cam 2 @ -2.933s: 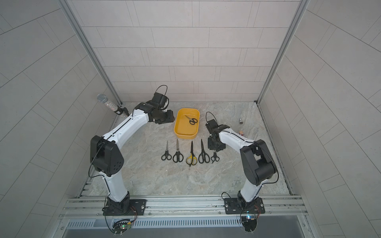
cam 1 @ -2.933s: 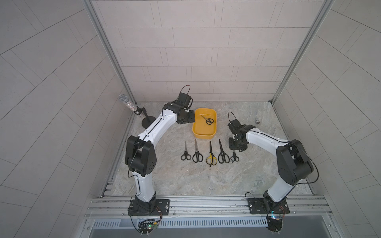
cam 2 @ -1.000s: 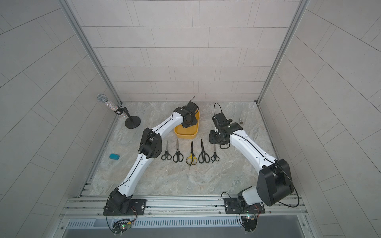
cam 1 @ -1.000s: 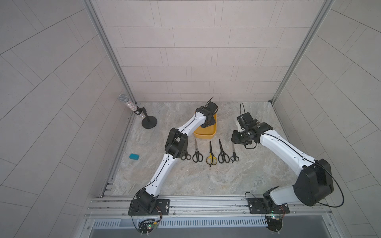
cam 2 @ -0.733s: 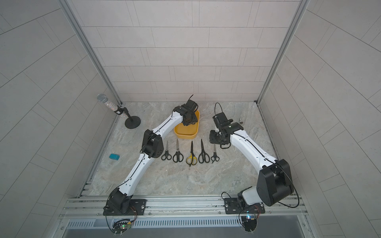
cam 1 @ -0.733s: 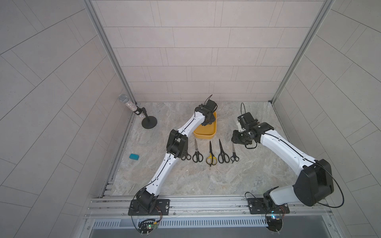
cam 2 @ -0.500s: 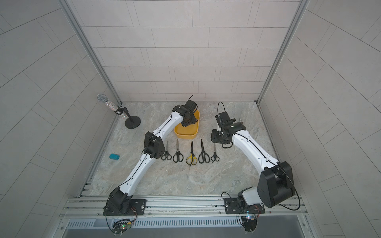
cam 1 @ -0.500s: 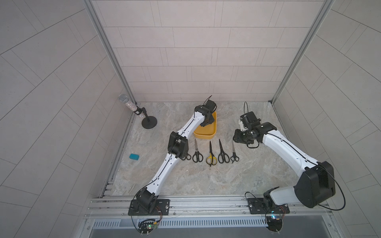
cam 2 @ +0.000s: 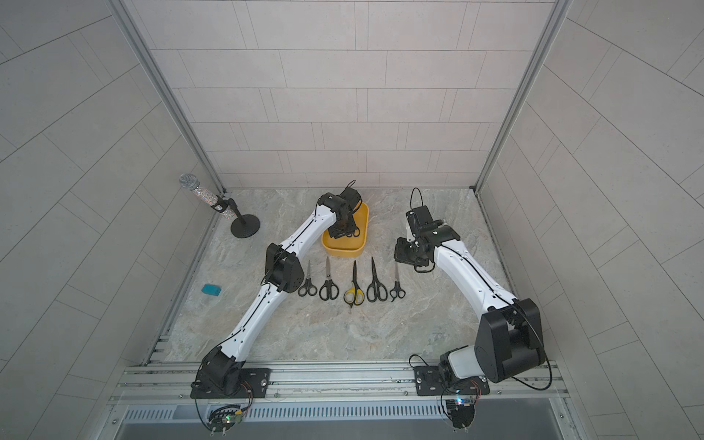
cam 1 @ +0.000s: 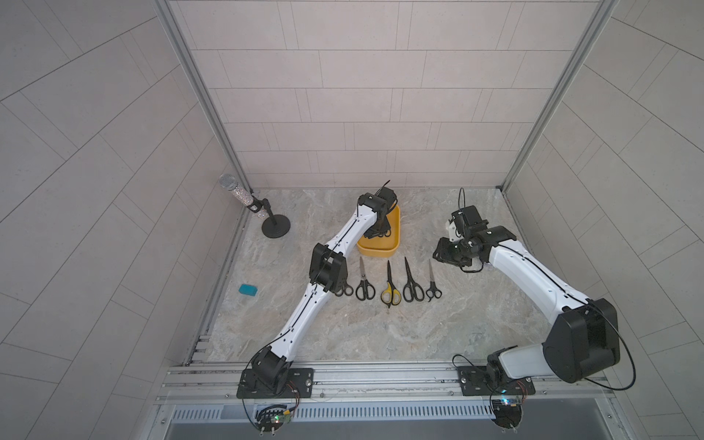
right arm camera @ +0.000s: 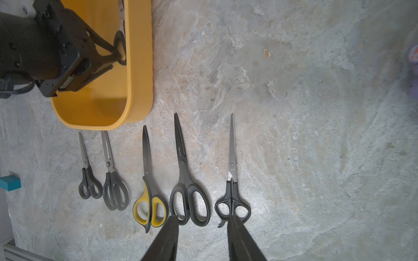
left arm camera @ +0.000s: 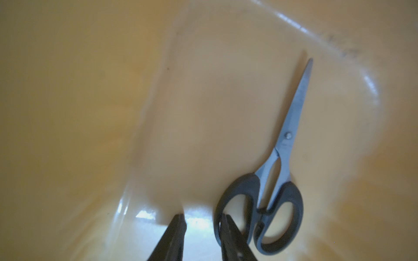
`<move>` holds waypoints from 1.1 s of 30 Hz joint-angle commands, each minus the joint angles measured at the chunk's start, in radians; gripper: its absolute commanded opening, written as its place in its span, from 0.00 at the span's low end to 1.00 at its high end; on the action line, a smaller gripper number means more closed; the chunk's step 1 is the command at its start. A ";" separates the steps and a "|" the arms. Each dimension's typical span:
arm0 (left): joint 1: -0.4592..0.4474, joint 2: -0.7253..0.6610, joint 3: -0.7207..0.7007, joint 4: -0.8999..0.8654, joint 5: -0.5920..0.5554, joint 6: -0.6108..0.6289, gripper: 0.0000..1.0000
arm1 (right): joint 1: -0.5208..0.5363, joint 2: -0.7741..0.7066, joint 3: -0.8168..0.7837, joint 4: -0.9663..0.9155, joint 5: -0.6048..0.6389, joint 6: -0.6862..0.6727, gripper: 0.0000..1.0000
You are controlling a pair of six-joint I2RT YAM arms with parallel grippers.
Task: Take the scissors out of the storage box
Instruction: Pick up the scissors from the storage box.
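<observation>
Now the last scissors (left arm camera: 282,144) lie flat in the yellow box (left arm camera: 67,90). They look hard, thin and slippery. The left gripper (left arm camera: 202,217), fingers (left arm camera: 172,239) apart, sits round one handle ring, probably the best place to pinch.

One closed black-handled scissors (left arm camera: 282,162) lies in the yellow box (cam 1: 377,252); five scissors (cam 2: 354,284) lie side by side just outside it.
</observation>
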 commanded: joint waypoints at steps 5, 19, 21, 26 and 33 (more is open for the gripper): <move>0.017 0.043 -0.005 -0.104 0.022 0.076 0.30 | -0.007 0.024 -0.030 0.070 -0.063 0.039 0.41; 0.013 0.081 -0.003 -0.127 0.010 0.076 0.02 | -0.009 0.028 0.025 0.045 -0.057 0.005 0.41; 0.015 0.073 0.003 -0.119 0.020 0.078 0.00 | -0.009 0.033 0.035 0.046 -0.064 0.002 0.41; 0.017 0.042 0.063 -0.109 0.053 0.094 0.00 | -0.009 0.049 0.068 0.062 -0.088 -0.004 0.41; 0.013 -0.037 0.118 -0.127 0.071 0.097 0.00 | -0.008 0.076 0.131 0.061 -0.074 0.003 0.41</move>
